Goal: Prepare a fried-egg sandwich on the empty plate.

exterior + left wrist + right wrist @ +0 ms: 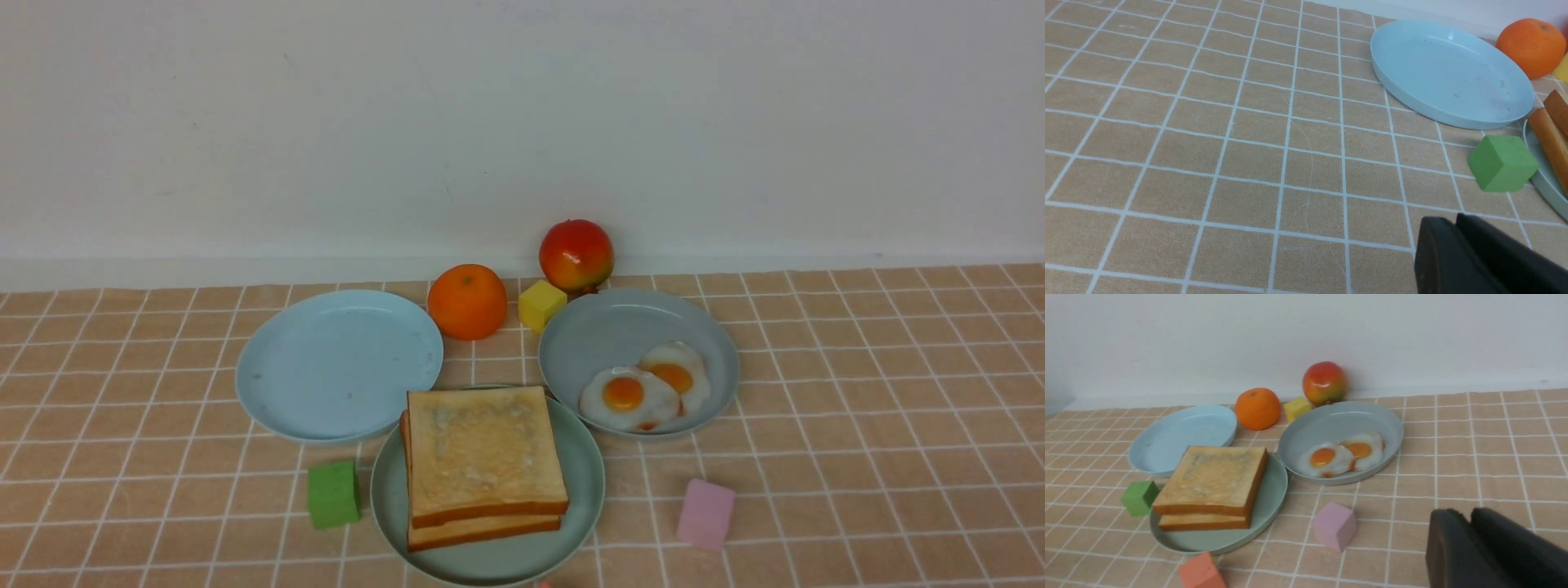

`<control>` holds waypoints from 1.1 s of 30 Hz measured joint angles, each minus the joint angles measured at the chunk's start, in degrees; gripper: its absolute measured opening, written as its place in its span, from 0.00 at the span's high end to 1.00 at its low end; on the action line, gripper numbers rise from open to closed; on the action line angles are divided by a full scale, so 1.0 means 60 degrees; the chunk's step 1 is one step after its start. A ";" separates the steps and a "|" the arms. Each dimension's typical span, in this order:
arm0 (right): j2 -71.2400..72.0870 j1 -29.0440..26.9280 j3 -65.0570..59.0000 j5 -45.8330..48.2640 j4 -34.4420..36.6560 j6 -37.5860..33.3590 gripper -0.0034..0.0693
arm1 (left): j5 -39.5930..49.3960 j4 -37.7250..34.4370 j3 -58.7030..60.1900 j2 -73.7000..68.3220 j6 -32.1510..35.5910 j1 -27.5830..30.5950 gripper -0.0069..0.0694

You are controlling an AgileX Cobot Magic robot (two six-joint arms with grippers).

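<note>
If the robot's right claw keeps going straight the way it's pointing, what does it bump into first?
Probably nothing soon: the right gripper points at bare tablecloth, passing beside the pink cube and egg plate. Depth is unclear.

Lab-style tabletop: tiled cloth (857, 392), blank wall (522, 122), toy food.

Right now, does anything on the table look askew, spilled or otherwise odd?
Nothing spilled or damaged. The top toast slice sits skewed on the lower slice, whose edges stick out. Two fried eggs overlap at the grey-blue plate's near rim.
</note>
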State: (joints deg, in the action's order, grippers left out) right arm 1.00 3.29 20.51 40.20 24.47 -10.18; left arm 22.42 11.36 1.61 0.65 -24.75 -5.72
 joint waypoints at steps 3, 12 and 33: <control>0.0000 -0.0046 -0.0057 -0.0092 0.0000 0.0000 0.82 | 0.0000 0.0000 0.0000 0.0000 0.0000 0.0000 0.83; 0.0000 -0.0748 -0.0906 -0.1093 -0.1831 0.0380 0.82 | 0.0000 0.0000 0.0000 0.0000 0.0000 0.0000 0.82; 0.0000 -0.1380 -0.3551 -0.2975 -0.3294 0.0984 0.79 | -0.0002 0.0000 0.0000 0.0000 0.0000 0.0000 0.79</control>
State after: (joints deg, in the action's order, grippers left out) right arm 1.00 -4.99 -0.80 22.35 4.70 -4.28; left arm 22.40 11.36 1.61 0.65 -24.75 -5.72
